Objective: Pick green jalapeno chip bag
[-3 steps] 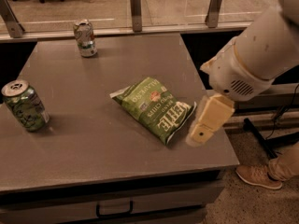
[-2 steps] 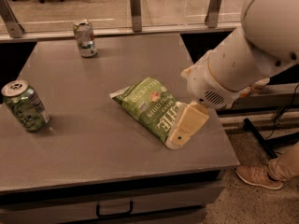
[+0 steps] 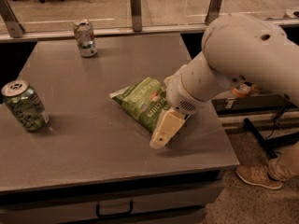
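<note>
The green jalapeno chip bag (image 3: 142, 101) lies flat near the middle of the grey table (image 3: 93, 139), towards its right side. Its right half is hidden under my arm. My gripper (image 3: 163, 129) is down at the bag's near right end, with its cream tip on or just above the tabletop beside the bag. The large white arm (image 3: 243, 55) reaches in from the right over the bag.
A green soda can (image 3: 25, 106) stands at the table's left edge. A pale silver-green can (image 3: 85, 38) stands at the back left. A glass railing (image 3: 135, 8) runs behind the table. A person's shoe (image 3: 257, 176) is on the floor at the right.
My arm and gripper have moved left, from beside the bag's right end to over the bag, now covering its right half. The bag and cans have not moved.
</note>
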Motion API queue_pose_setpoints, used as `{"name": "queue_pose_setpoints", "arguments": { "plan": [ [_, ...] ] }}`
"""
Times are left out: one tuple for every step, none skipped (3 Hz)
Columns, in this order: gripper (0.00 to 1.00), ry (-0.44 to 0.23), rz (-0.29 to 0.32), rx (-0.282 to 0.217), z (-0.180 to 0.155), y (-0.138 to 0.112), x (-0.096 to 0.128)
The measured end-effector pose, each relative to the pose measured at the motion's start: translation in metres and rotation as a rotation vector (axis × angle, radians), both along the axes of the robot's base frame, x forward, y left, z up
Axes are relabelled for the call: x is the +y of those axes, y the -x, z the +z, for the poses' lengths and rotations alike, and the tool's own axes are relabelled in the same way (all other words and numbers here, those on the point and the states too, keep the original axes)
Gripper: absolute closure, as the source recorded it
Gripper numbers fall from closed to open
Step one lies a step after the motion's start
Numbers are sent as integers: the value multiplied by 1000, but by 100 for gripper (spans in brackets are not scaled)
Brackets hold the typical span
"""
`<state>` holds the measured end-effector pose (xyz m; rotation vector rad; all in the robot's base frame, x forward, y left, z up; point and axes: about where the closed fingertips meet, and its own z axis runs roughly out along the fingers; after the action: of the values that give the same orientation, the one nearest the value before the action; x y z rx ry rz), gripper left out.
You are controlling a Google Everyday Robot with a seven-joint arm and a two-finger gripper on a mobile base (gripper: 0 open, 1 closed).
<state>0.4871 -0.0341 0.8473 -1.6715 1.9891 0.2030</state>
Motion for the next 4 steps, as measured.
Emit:
{"name": "queue_pose_setpoints", "arguments": {
  "plan": [
    [18,2,4,4,-13,-10,7],
    [39,5,18,-7,-13,-13,10],
    [63,-14,44,-23,6,-7,6],
    [88,-67,86,-38,42,7,4]
  ]
}}
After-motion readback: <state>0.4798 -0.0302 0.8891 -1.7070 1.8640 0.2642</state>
